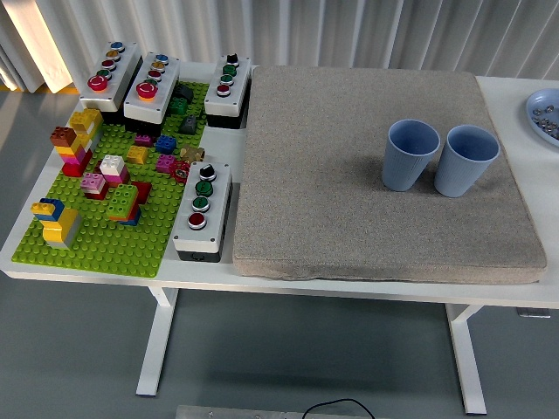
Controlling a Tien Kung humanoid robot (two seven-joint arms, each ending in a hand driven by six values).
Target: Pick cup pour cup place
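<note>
Two blue-grey cups stand upright side by side on the right part of a large grey mat (349, 201). The left cup (410, 154) nearly touches the right cup (465, 161). Both look empty from this angle, though their bottoms are in shadow. Neither of my hands nor any arm shows in the head view.
A green brick baseplate (96, 236) with several coloured bricks fills the table's left side. Several grey button boxes (203, 209) stand around it. A blue plate (546, 113) with small pieces is cut off at the right edge. The white table's near edge (262, 284) runs below the mat.
</note>
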